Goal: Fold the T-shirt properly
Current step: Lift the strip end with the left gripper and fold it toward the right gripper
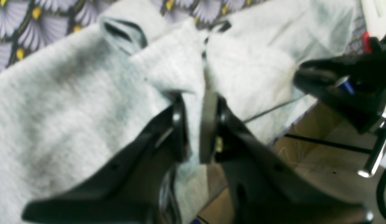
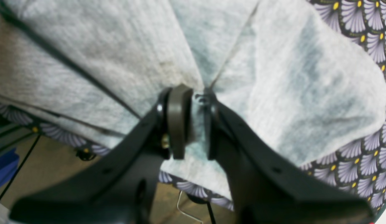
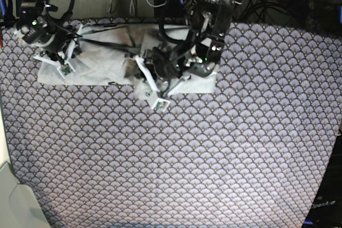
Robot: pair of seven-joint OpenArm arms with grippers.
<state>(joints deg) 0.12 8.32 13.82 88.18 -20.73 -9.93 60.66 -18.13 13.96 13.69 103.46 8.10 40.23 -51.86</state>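
T-shirt [image 3: 101, 60] lengthwise along far edge

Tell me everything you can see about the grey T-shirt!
The T-shirt is light heather-grey, soft-looking knit cloth, rumpled and bunched, lying at the table's far edge on the patterned tablecloth. Dark seam lines cross it. The left gripper and the right gripper each pinch a fold of it. No lettering shows.

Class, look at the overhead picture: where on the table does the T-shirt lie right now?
In the base view the T-shirt lies along the far edge of the tablecloth, toward the left, stretched between the two arms.
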